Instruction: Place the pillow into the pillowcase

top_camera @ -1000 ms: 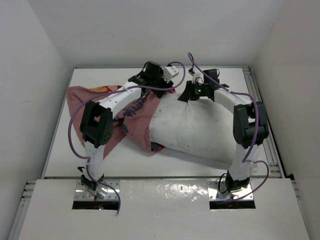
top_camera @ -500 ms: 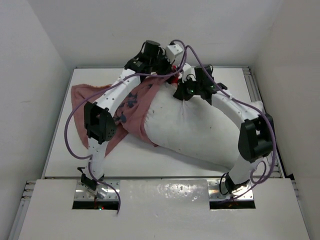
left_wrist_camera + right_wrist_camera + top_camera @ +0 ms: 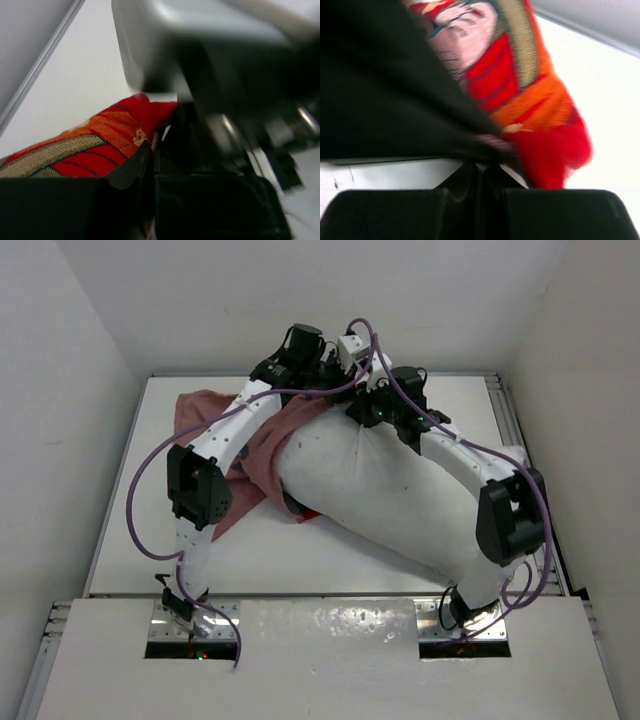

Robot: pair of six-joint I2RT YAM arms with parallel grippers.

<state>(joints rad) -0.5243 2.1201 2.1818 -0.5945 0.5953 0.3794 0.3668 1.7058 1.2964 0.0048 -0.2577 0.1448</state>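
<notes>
Soft, limp pillowcase [image 3: 262, 452], likely squashy pillow [image 3: 400, 500]: pinch hems. Left gripper [image 3: 152, 159] clamps pillowcase; right gripper [image 3: 481, 174] clenched, load unclear.

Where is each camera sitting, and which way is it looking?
Top: above and behind the table, looking down at pillow and pillowcase; left arm and right arm show.
Left wrist: on the left arm, looking past its left gripper, shut on the pillowcase.
Right wrist: on the right arm, looking past its shut right gripper at the pillowcase.
Shared: every view shows the pillowcase.
</notes>
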